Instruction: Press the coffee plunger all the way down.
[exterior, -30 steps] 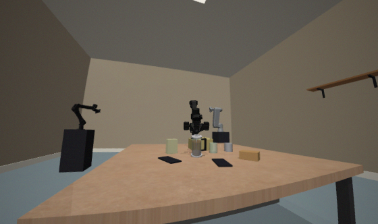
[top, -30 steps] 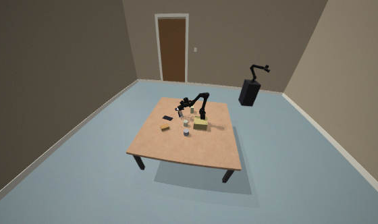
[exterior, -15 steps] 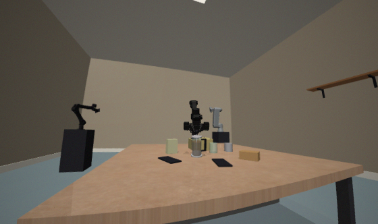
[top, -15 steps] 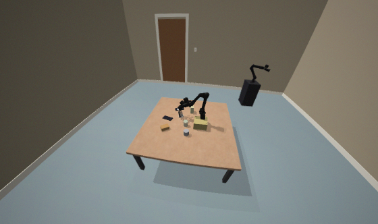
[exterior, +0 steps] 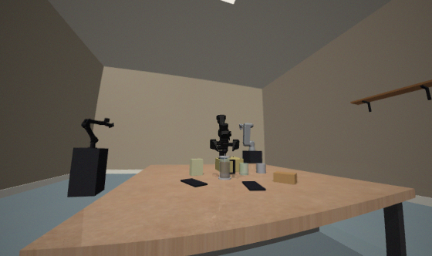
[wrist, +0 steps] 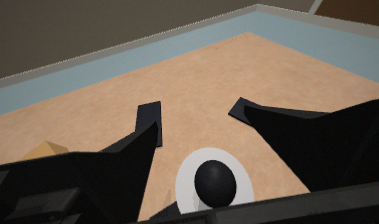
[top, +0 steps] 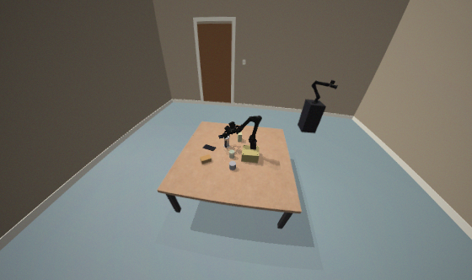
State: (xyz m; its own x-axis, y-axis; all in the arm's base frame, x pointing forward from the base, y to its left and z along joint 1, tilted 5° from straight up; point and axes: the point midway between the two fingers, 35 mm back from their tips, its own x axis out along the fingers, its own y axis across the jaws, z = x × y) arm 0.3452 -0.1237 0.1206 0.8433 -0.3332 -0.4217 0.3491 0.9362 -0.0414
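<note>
Claw spread above the upright coffee press

The top view shows a brown door point(top: 215, 63) in the far wall; the exterior view instead has a wooden shelf point(exterior: 397, 92) at right and a pale arm point(exterior: 247, 135) on a dark block beyond the table. Both show a black arm on a tall dark pedestal point(top: 311, 115) point(exterior: 86, 171).

The wood-toned table point(top: 240, 190) point(exterior: 220, 208) point(wrist: 200, 75) stands on a blue floor between taupe and beige walls. On it, the coffee press point(top: 227, 143) point(exterior: 224, 170) stands upright in front of the robot's base. The gripper point(top: 226, 134) point(exterior: 224, 146) point(wrist: 200, 117) is spread wide, pinching nothing. In the exterior view, a pale green box point(exterior: 196, 167) is left of the press; a green cup point(exterior: 244, 169), a grey cup point(exterior: 261, 168) and an orange-brown block point(exterior: 285, 177) are to its right. Two dark flat slabs lie nearer.

The wrist view cuts off the press's white lid point(wrist: 186, 185); the black knob point(wrist: 215, 183) hides its rod, so I cannot tell whether the plunger is fully down.
</note>
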